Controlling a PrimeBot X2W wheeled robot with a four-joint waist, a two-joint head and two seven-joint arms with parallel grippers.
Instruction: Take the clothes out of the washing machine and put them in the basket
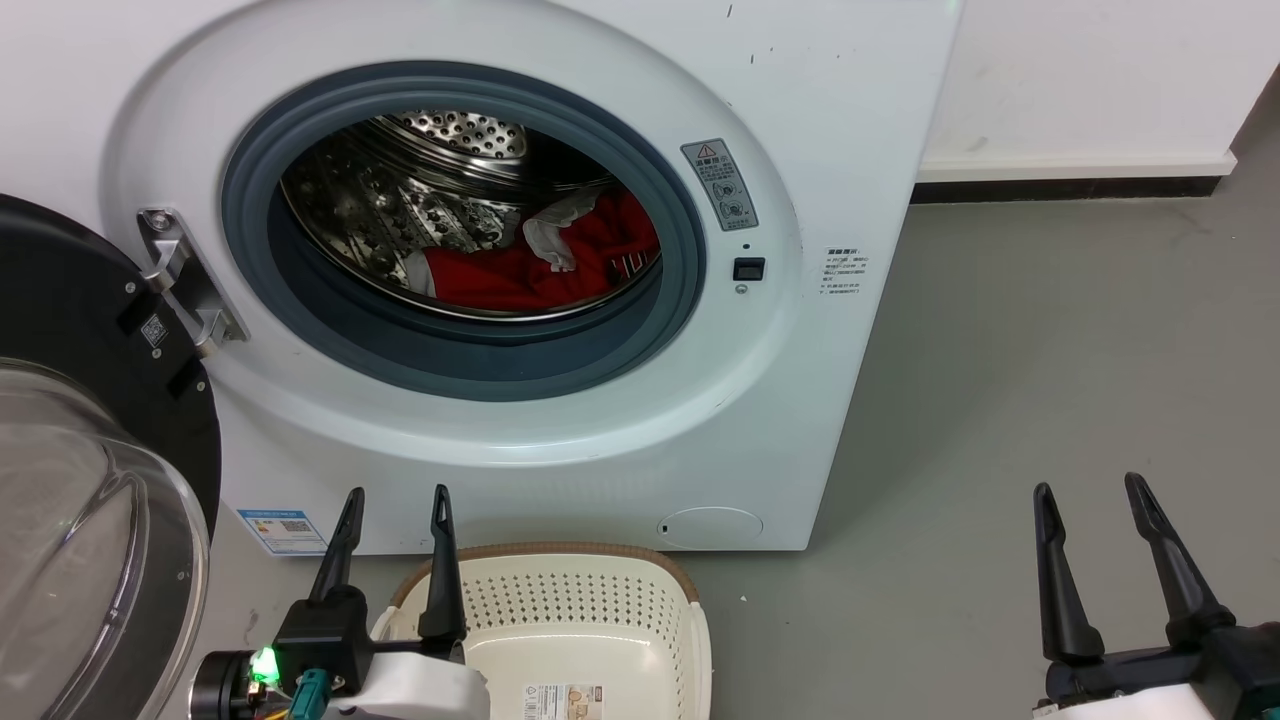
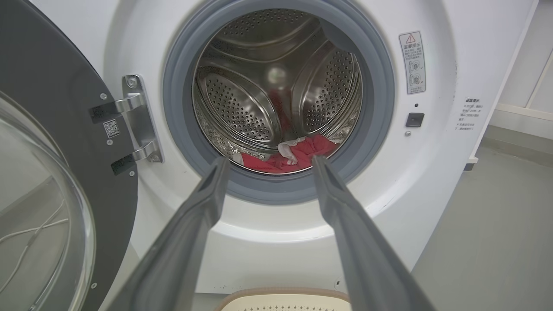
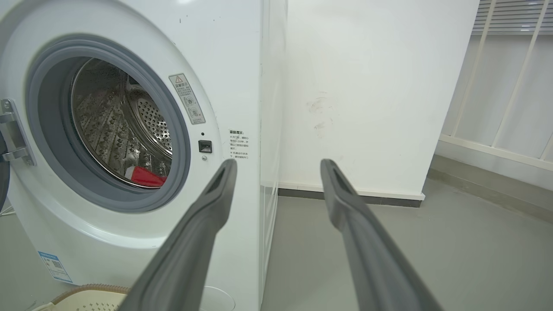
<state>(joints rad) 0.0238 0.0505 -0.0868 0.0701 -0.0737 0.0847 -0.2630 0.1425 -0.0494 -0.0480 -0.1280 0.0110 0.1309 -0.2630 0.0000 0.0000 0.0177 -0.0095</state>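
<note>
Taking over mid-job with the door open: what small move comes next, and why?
Probably ease the left end effector forward into the washing machine toward the clothes: its fingers are open and frame the red garment lying inside.

Washing machine (image 1: 850, 120), white, front-loading: 1. Door (image 1: 60, 300), black-framed glass: 1, hung on 1 metal hinge (image 1: 185, 282). Perforated steel drum (image 1: 460, 130): 1. Clothes (image 1: 520, 280), red with a white part: 1 bundle; separate pieces cannot be told. Basket (image 1: 560, 600), cream: 1, with 1 paper label (image 1: 563, 700) on its base. Stickers on the machine front: 3, being 1 warning sticker (image 1: 720, 184), 1 text notice (image 1: 843, 272), 1 blue label (image 1: 283, 530). Round cover (image 1: 711, 527), lower front: 1. Jaws: 2 sets, each of 2 dark fingers (image 1: 441, 570).
</note>
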